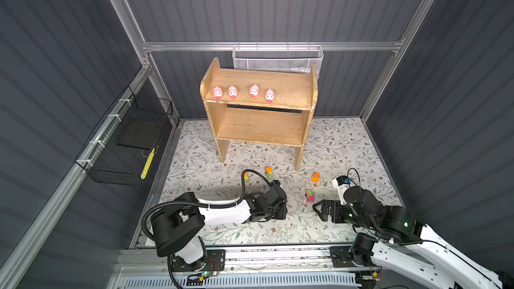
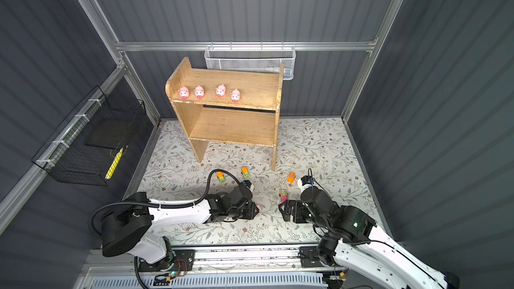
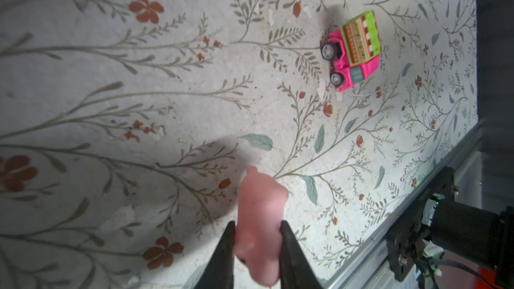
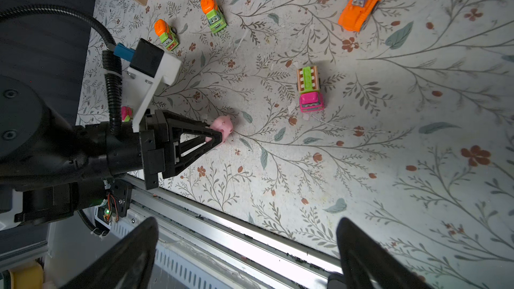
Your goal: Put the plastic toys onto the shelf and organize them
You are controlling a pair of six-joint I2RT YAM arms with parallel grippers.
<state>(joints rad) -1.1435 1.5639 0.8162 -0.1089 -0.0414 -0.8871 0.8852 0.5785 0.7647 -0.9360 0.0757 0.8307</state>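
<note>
Four pigs [image 1: 217,92] stand in a row on the top tier of the shelf [image 1: 258,126], snouts toward 6 o'clock, filling the 9 o'clock side and the middle. The 3 o'clock end is bare and the lower tier holds nothing. The pig row looks one short and no vehicle is shelved, so the task is judged less than half done.

The fifth pig [image 3: 261,198] is at 6 o'clock from the shelf, low over the mat [image 1: 194,162]. The left gripper [image 3: 257,226] has it clamped, jaws drawn narrow against its sides. Whether it is clear of the mat cannot be told. The right gripper [image 4: 247,221] hangs at its 3 o'clock, jaws spread wide and holding nothing.

Left on the mat, from the held pig:
- a pink truck [image 1: 309,195] at 2 o'clock
- an orange bulldozer [image 1: 315,177] at 1 o'clock
- two green trucks [image 1: 246,177] with orange drums at 10 and 11 o'clock, near the shelf legs
- a fifth toy [image 4: 126,113], pink and green, peeping from behind the left arm in the right wrist view

The held pig is pale pink, smooth and rounded, with small pointed ears. It is blurred up close and its snout is not visible. A body that round could slip in the grip.
</note>
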